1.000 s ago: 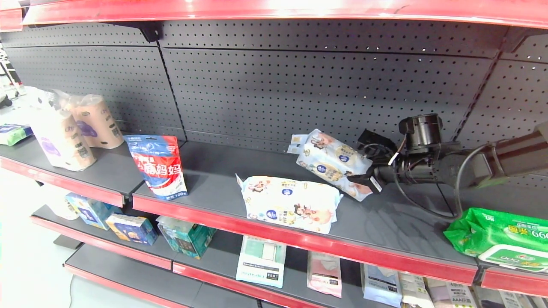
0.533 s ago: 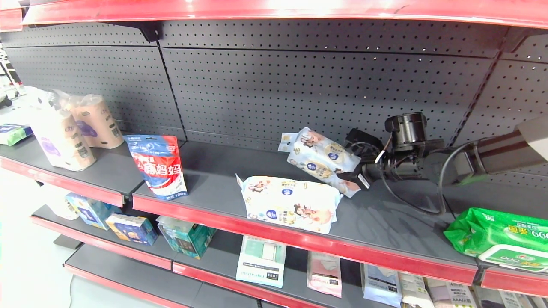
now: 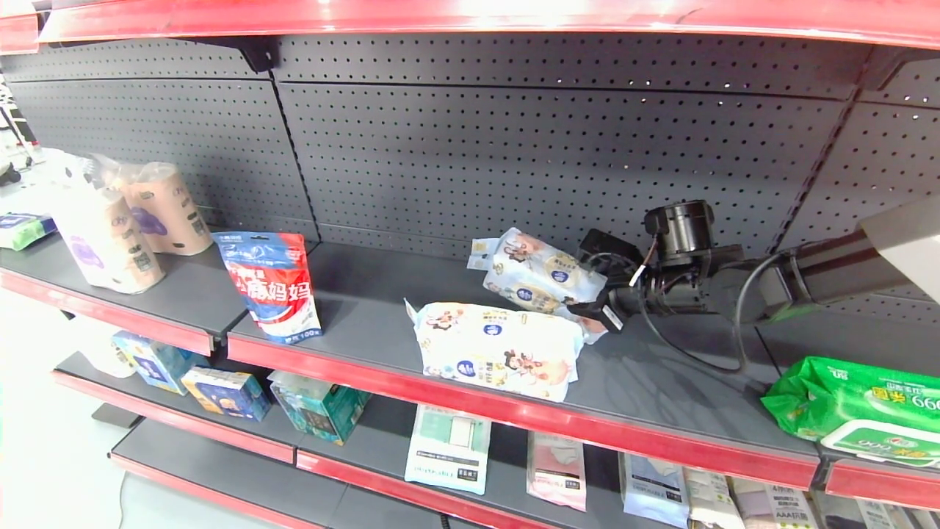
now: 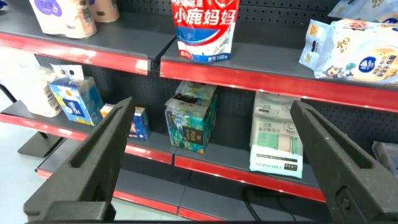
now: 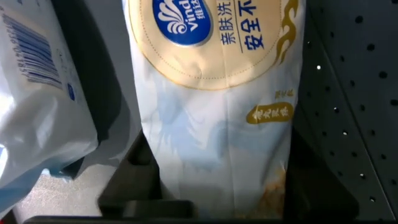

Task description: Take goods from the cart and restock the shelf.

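Black fingers [image 4: 93, 162] of the left gripper [image 4: 211, 102] stand wide apart with nothing between them, low before the lower boards. Past them a teal box [image 4: 189, 121] and a white-green pack [image 4: 277, 140] sit on the board under the red lip [image 3: 514, 415].

On the shelf [image 3: 367, 294], just behind that lip, a flat pack [image 3: 499, 349] of wipes with cartoon print lies on its side. To its left a red and blue pouch [image 3: 272, 286] stands upright near the front edge. At the right end a green pack [image 3: 859, 408] lies by the lip.

Just behind the flat pack's right end, the right gripper [image 3: 598, 314] comes in from the right and is clamped on the held pack [image 3: 536, 275], a second wipes pack of the same print. It grips the pack by its near, lower end. The held pack is tilted, its far end pointing left and back toward the pegboard [image 3: 514, 147]. In the right wrist view it [image 5: 217, 124] runs straight out from between the jaws, with the flat pack close on one side and the pegboard on the other. Whether it touches the board beneath, I cannot tell.

Farther left, on the next bay, two wrapped paper rolls [image 3: 110, 228] stand upright, one behind the other.
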Motion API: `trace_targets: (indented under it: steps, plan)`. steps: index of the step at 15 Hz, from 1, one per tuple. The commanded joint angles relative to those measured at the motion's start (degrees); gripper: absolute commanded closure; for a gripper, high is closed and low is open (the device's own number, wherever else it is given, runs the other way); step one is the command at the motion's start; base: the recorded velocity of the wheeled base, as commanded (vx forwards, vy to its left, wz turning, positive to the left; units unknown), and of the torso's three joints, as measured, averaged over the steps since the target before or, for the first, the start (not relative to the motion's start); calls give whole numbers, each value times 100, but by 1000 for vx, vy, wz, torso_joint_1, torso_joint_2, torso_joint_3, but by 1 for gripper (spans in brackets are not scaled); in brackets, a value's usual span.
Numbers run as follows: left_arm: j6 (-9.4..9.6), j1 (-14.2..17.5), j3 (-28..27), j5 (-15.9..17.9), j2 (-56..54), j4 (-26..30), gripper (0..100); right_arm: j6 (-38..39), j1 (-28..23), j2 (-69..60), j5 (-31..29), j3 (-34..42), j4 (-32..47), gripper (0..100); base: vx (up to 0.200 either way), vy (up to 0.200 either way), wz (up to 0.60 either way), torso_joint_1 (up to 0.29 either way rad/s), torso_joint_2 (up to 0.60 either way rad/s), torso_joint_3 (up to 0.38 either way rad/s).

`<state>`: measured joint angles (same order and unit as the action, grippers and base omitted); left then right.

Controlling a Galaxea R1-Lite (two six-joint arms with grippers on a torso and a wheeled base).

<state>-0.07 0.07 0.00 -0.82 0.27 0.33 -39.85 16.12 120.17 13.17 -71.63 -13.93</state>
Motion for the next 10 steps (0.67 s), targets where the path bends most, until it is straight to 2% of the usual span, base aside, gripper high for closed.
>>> trace_targets:
  steps: [1,7,10]
  plan:
    - [-1,1,0,3,-9,2,0,-5,-3,24,2,-9,-4,0,0,0,0,0,0,0]
    - [-1,-7,0,3,-9,2,0,65,-91,6,-7,-88,-13,0,0,0,0,0,0,0]
    - [-1,1,0,3,-9,2,0,496,-364,-91,98,-35,-4,0,0,0,0,0,0,0]
